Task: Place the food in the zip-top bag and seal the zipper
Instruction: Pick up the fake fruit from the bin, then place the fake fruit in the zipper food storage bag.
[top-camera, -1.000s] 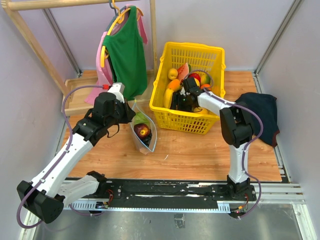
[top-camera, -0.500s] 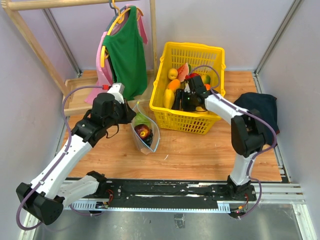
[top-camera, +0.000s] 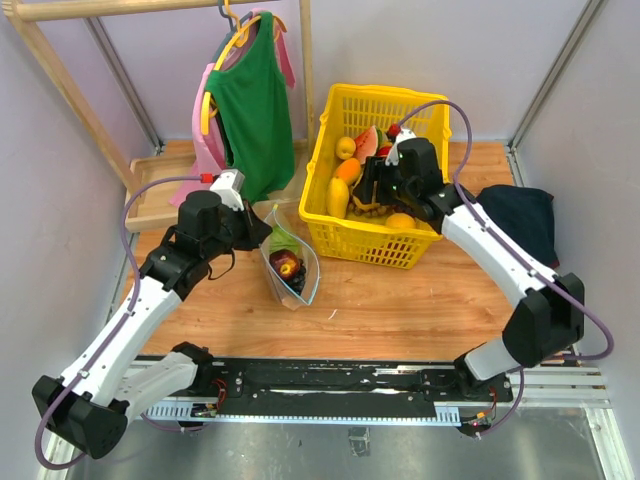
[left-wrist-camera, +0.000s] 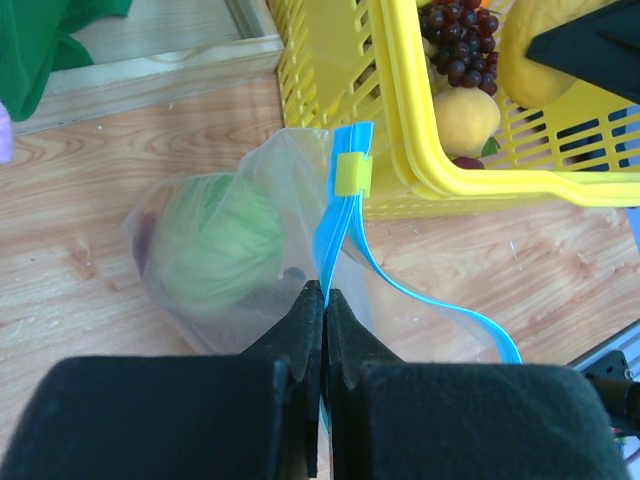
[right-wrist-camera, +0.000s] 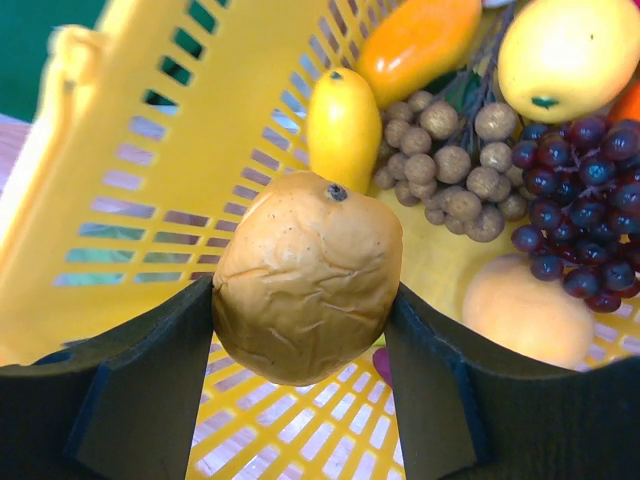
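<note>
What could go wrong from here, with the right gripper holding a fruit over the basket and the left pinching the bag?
1. The orange fruit is round and clamped only at its sides by the right gripper, so it may slip on the way over.
2. The left gripper pinches the zipper at one spot; the zip-top bag looks narrow-mouthed and part-filled, so the fruit may snag there.

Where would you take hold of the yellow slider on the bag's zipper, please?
Pinch the slider with one finger on each side of the zipper, coming down from above. It sits astride the blue strip close to the basket, whose wall probably blocks a sideways approach. The left gripper pins the zipper further along.
</note>
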